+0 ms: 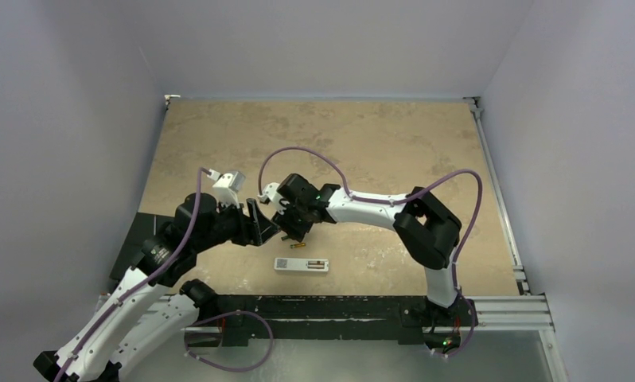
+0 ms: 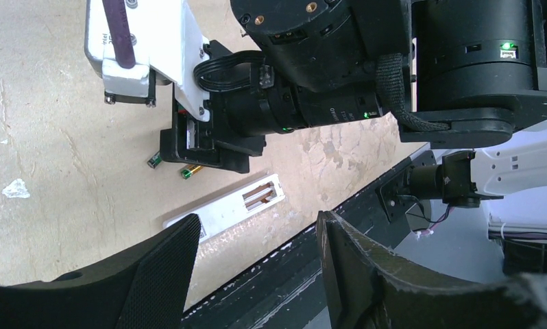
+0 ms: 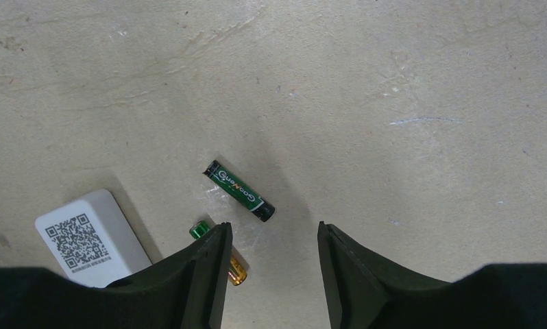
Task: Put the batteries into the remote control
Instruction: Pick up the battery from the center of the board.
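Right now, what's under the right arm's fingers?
On the table lie the green-black battery, seen whole, and the gold battery, its middle covered by one of the fingers. Beside them is a corner of the remote control; the rest of it is hidden.

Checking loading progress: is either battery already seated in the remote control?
No, the green battery and the gold battery both lie loose on the table beside the remote control.
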### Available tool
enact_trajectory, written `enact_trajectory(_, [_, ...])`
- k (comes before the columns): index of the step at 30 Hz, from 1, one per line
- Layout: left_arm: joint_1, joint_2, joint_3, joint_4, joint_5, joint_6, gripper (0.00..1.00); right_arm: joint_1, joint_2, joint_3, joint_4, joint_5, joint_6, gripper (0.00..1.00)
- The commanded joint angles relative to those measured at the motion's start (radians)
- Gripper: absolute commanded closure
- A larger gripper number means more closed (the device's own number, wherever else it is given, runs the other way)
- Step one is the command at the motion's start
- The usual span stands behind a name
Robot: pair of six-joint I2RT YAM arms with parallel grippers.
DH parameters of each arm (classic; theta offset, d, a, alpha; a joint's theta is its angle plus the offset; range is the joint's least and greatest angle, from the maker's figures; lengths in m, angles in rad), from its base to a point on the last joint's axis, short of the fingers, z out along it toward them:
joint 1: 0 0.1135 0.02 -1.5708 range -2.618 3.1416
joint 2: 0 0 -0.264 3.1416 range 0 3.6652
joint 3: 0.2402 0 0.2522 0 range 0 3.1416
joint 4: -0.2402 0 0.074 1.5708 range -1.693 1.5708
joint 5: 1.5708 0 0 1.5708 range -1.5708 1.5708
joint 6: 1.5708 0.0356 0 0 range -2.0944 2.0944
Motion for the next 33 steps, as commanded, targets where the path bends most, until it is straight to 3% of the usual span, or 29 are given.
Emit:
enact_trajectory(1, [-0.002,-0.001,-0.002,0.038,0.014,0.024,0.37,0.007,0.007,0.051,-0.005,-0.014,-0.022,0.43])
enact_trajectory(22, [-0.002,-0.011,-0.005,0.036,0.015,0.022,0.37,0.036,0.062,0.078,0.002,0.007,-0.025,0.45])
enact_trajectory(33, [-0.002,-0.012,-0.006,0.033,0.015,0.020,0.37,0.056,0.079,0.068,-0.008,0.047,-0.039,0.51])
